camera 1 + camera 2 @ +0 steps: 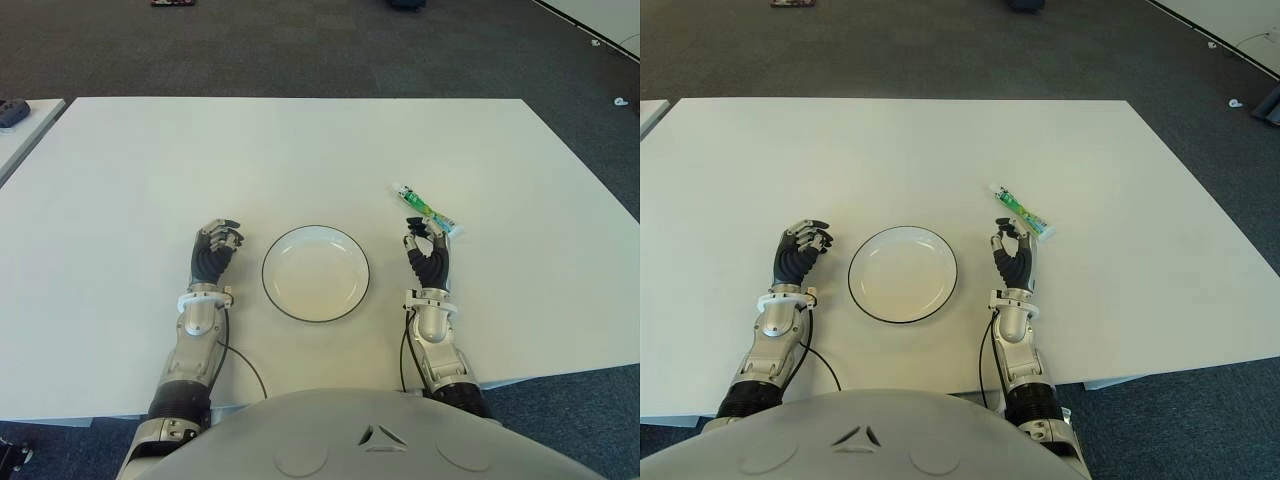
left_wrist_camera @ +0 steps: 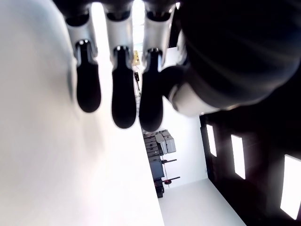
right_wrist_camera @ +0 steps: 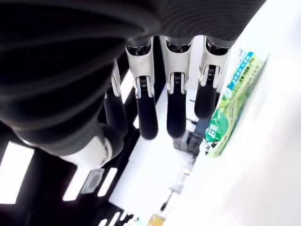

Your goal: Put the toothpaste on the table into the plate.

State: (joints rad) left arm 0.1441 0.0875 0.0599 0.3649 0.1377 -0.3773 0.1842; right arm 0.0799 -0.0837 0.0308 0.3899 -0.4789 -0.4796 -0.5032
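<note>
Lower centre of frame: empty plate (image 1: 315, 272) on counter (image 1: 300, 160). Left hand (image 1: 214, 250) beside it, fingers relaxed, holding nothing. Right hand (image 1: 427, 252) spread, just short of toothpaste (image 1: 424, 210) (probably light, soft, slippery); best pinched mid-tube.

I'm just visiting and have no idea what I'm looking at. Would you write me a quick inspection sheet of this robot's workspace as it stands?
Surface: white table, mostly bare.
Job's things: toothpaste lies flat on the table, right of the plate; the plate holds nothing.
Clutter: nothing seen on the table.
Robot hands: right robot hand just short of the toothpaste, fingers loosely curled, holding nothing; left robot hand left of the plate, fingers loosely curled, holding nothing.
Cables: black cable runs along each forearm.
Surroundings: dark carpet; second table edge at far left; small items on the floor, too small to identify.
</note>
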